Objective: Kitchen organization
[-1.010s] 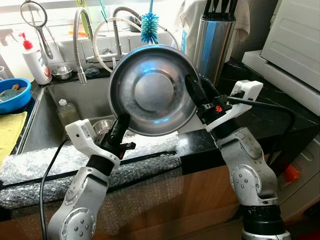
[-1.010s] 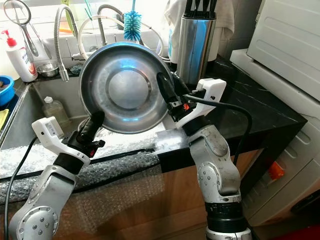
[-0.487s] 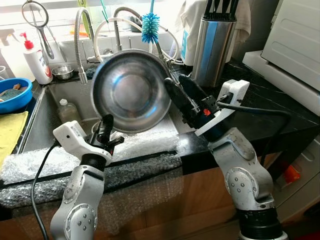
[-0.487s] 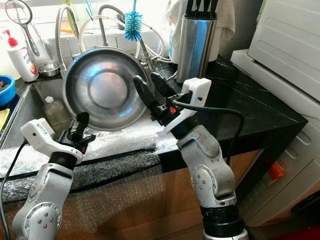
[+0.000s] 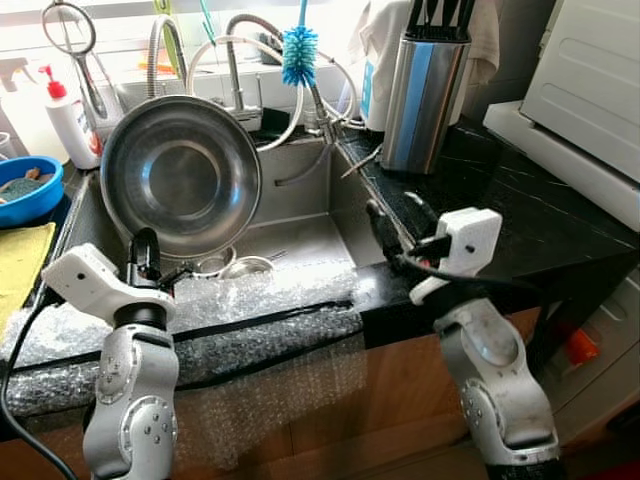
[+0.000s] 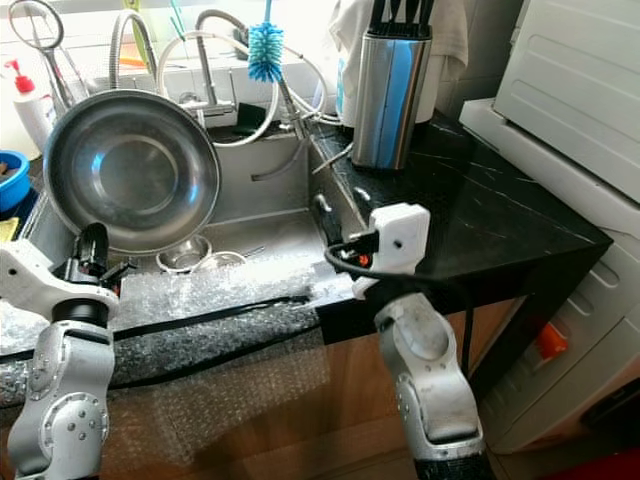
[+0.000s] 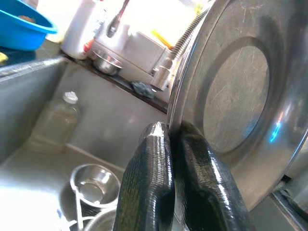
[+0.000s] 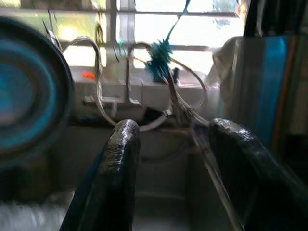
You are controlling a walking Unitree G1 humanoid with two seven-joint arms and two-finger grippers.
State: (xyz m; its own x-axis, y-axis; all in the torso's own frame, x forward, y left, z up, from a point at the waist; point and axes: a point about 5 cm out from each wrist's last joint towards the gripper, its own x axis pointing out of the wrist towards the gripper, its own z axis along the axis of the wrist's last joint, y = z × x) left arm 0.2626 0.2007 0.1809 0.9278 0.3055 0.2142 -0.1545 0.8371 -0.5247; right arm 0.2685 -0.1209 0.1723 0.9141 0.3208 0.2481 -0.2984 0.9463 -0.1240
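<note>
Steel bowl held upright over sink by left gripper, right gripper empty at counter edge

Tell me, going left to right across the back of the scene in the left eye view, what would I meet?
Blue bowl → soap bottle → big steel bowl, pinched at its rim by the left gripper → blue bottle brush → steel knife block → white appliance.
</note>
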